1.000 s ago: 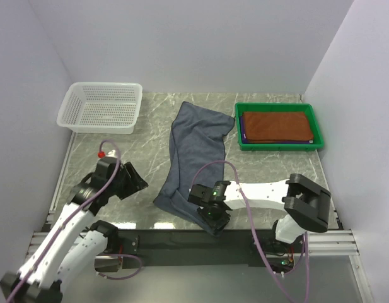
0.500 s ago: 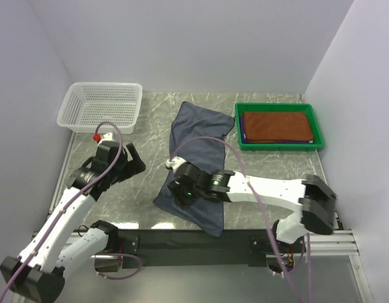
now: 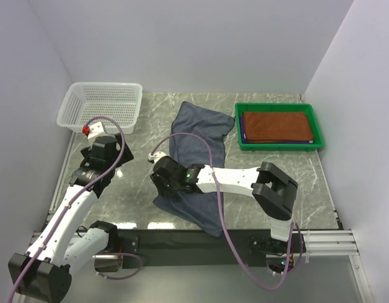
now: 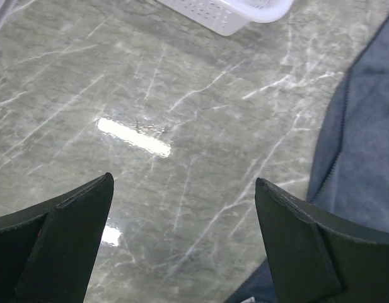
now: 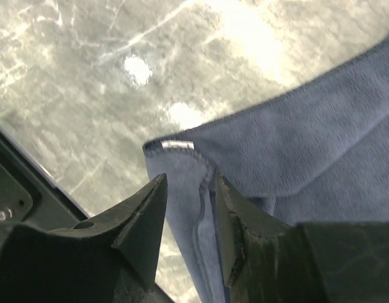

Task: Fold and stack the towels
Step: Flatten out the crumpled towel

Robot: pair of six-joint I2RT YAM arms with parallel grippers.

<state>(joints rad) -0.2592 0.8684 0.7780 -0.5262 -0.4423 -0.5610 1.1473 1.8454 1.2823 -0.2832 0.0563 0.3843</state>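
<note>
A grey-blue towel (image 3: 197,148) lies spread lengthwise on the marble table, rumpled at its near end. My right gripper (image 3: 161,180) sits at that towel's near left corner. In the right wrist view its jaws (image 5: 189,180) stand partly apart with the stitched hem of the towel (image 5: 307,126) between them, and a gap shows beside the cloth. My left gripper (image 3: 118,164) hovers left of the towel. Over bare table, its fingers (image 4: 183,183) are spread wide and hold nothing, with the towel's edge (image 4: 364,145) at the right. A folded rust-brown towel (image 3: 274,125) lies in the green tray.
The green tray (image 3: 279,146) stands at the back right, with a dark blue cloth edge (image 3: 241,126) showing under the brown towel. A white mesh basket (image 3: 103,107) stands at the back left, its rim (image 4: 232,12) in the left wrist view. Walls enclose the table on three sides.
My right gripper has slid left along the towel's near edge, from the near right corner to the left corner. The left gripper has risen toward the basket and opened wide.
</note>
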